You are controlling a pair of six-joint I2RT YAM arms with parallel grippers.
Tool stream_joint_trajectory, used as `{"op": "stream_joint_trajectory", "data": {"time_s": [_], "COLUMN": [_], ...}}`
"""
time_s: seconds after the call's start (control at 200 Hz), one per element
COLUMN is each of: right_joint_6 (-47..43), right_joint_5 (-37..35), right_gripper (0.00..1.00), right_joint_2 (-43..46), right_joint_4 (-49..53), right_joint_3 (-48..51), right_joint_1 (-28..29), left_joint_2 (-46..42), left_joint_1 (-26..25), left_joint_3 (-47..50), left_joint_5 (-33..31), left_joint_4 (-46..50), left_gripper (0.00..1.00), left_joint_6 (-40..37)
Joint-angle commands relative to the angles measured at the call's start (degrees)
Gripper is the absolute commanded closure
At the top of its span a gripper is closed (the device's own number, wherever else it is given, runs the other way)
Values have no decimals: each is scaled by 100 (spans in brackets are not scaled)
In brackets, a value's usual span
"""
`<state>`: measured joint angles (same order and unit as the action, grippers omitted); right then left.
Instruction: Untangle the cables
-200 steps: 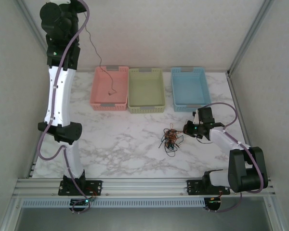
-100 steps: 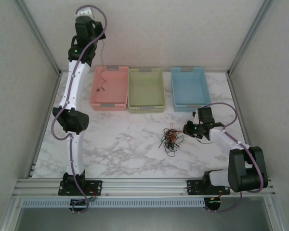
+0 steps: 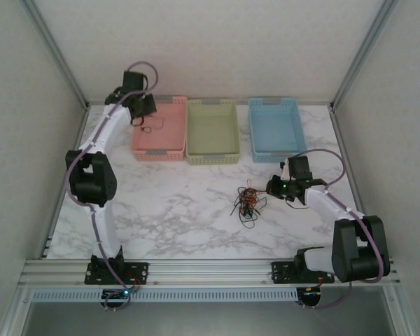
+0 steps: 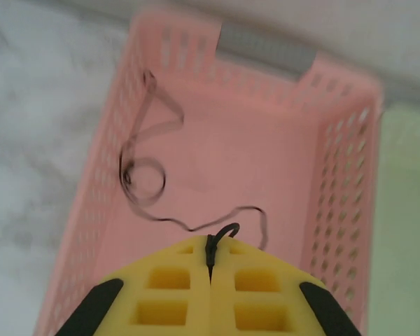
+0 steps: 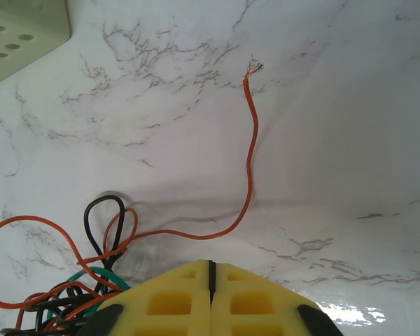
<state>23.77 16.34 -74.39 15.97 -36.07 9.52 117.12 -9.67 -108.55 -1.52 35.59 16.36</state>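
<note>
A tangle of black, green and orange cables (image 3: 248, 201) lies on the marble table, right of centre. My right gripper (image 3: 271, 187) sits just right of it, shut, with a black cable between its pads (image 5: 210, 269). In the right wrist view the tangle (image 5: 70, 290) is at lower left and one orange cable (image 5: 250, 161) runs away across the table. My left gripper (image 3: 141, 112) hangs over the pink basket (image 3: 157, 154), shut on a single black cable (image 4: 147, 182) at its tip (image 4: 211, 241). That cable loops down across the basket floor and along its left wall.
A green basket (image 3: 212, 159) stands beside the pink one and a blue basket (image 3: 274, 155) further right, all along the back of the table. The green basket's corner (image 5: 21, 35) shows at the upper left of the right wrist view. Frame posts rise at both sides.
My left arm has swung down from high above the table to the pink basket, lowering the black cable into it. The right arm and the tangle have not moved.
</note>
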Motion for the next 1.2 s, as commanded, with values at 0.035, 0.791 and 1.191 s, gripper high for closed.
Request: {"op": "stream_joint_trajectory", "data": {"time_s": [0.035,0.791,1.191], "right_joint_6": [-4,83,386], "right_joint_5": [36,257,1630], "right_gripper": [99,100,100], "right_joint_2": [50,672,1989], "right_joint_4": [-6,77,338], "right_joint_3": [109,173,-174], "right_joint_1": [60,148,365], "left_joint_2": [-342,-2880,-5107], "left_joint_1": [-5,-613,-3538], "left_joint_3": [237,1963,5564], "left_joint_5": [240,1454,2015], "left_joint_4": [-414,-544,-2225], "left_gripper": [100,24,26], "left_joint_6": [218,445,507]}}
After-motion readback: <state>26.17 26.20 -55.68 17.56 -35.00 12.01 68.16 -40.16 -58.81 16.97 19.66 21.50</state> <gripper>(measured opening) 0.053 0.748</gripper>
